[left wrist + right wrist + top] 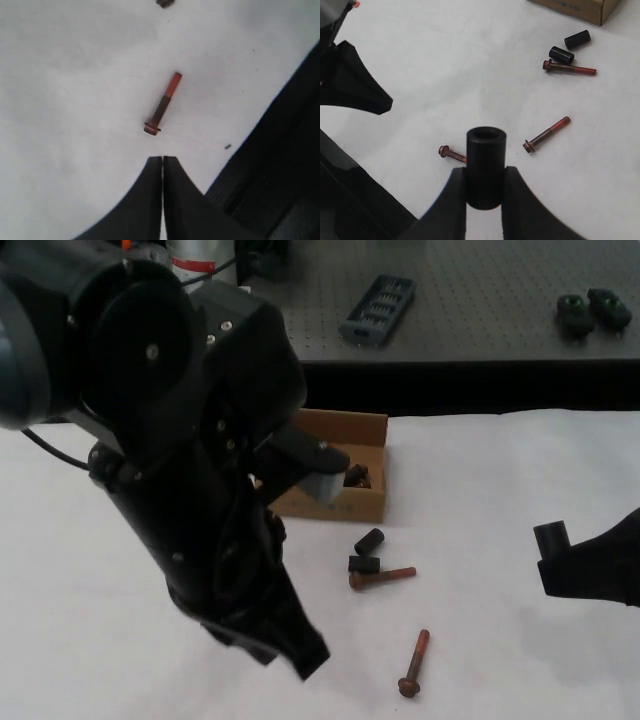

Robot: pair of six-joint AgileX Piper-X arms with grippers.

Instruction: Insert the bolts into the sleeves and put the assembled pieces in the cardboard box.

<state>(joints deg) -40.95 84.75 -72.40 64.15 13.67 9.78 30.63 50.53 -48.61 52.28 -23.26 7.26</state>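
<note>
We see the left claw [162, 169] pressed together with nothing between its fingers, hanging over the white sheet [75, 100]. Just ahead of its tips a loose bolt [162, 102] lies flat on the sheet, apart from the claw.

The right claw [485, 175] is pinching a black sleeve [486, 147] between its two fingers, with the sleeve's open end showing. Behind that sleeve a second bolt [450, 152] lies on the sheet, partly hidden with its head in sight.

Farther on, near the cardboard box [345, 428], two more sleeves lie on their sides. The far sleeve [369, 540] is nearest the box and the near sleeve [363, 564] is just beside it. A third bolt [385, 575] lies right by the near sleeve, though we cannot tell whether they touch.

The cardboard box stands open at the far edge of the sheet, and the left arm [200, 490] covers part of it. Something dark and reddish sits inside, perhaps bolts, but we cannot make it out.

Beyond the sheet, on the dark bench [480, 300], we see a black tray [378, 308] and two small black parts [593, 310].
</note>
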